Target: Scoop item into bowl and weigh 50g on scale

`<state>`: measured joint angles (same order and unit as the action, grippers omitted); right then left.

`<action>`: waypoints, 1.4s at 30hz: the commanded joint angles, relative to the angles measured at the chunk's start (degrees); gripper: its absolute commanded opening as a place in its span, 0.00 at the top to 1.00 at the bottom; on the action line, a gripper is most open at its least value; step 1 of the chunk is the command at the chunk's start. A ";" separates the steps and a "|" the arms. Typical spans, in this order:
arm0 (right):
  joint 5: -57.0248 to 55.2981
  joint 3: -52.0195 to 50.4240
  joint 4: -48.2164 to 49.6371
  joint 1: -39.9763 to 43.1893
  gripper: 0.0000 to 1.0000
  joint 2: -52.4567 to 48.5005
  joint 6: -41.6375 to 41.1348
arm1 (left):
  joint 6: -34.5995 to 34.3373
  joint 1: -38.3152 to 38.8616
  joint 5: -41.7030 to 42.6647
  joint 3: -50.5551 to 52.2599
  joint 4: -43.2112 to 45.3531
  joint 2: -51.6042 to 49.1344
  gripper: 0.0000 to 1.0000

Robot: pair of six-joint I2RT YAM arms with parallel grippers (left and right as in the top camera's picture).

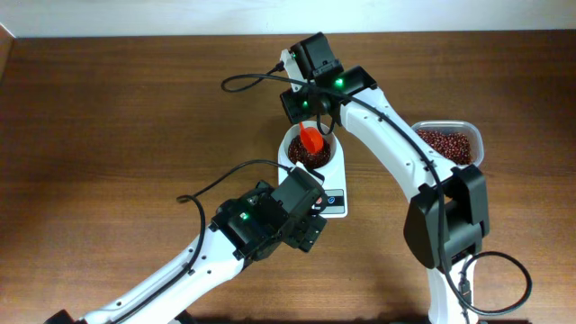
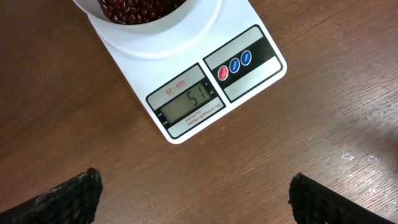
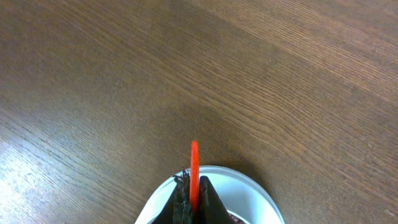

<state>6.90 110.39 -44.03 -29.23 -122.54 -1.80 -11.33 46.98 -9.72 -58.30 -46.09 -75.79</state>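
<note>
Where the right gripper [image 3: 193,202] hangs over the back half of the scale [image 2: 264,65], its fingers are pressed together on the thin handle of an orange scoop [image 3: 194,163], which stands edge-on in the wrist view. Directly beneath it, on the scale's platform, sits the bowl [image 2: 163,38]. From overhead, the scoop's orange head shows inside the bowl's rim, over the beans [image 2: 134,9] heaped in it. The left gripper [image 2: 196,200] hovers just off the scale's front edge, on the display side, its fingers [image 2: 74,194] spread wide apart and holding nothing. Bowl and beans lie beyond the display [image 2: 186,107] from it, clear of both fingers. That display seems to read 51. Well apart from the scale, on the right arm's side, a clear tub [image 1: 480,144] holds more beans.
</note>
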 commanded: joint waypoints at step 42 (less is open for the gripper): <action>2.16 -7.08 8.22 2.23 0.96 -0.74 -5.51 | 0.72 0.11 -0.61 -0.94 -0.04 0.92 0.01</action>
<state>14.79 103.04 -35.16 -26.26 -122.76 -7.53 -11.35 46.98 -9.72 -58.30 -46.09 -75.79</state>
